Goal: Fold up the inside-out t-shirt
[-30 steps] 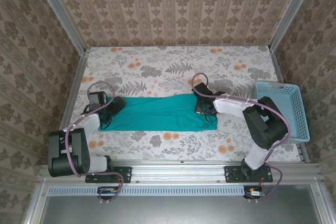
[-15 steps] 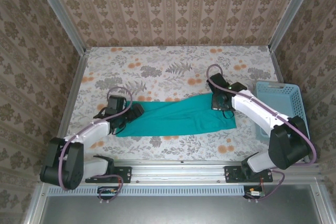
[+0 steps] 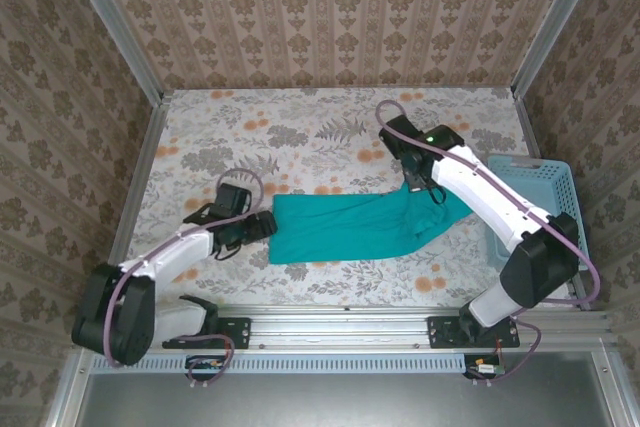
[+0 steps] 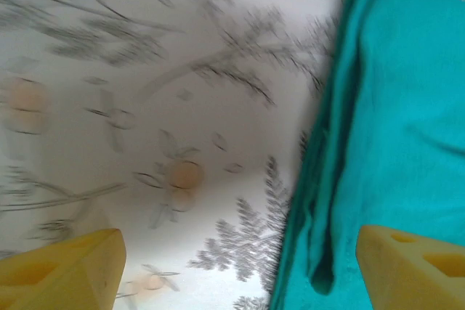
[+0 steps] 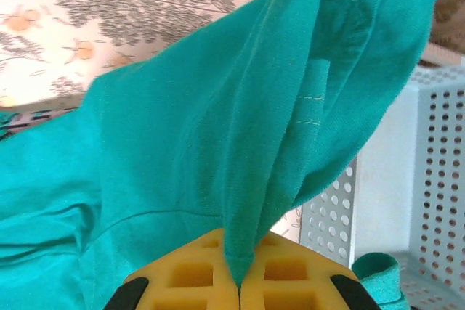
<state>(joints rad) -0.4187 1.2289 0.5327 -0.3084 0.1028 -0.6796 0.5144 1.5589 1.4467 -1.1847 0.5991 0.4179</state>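
One basket (image 3: 568,209) sits beside the t-shirt (image 3: 340,232), whose end the right jaws pinch; left jaws stand open.

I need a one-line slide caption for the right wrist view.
Right gripper pinching a fold of the teal t-shirt, with the perforated basket beside it.

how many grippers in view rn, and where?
2. Left gripper, open, at the left edge of the shirt; right gripper, shut on its right end, beside the basket.
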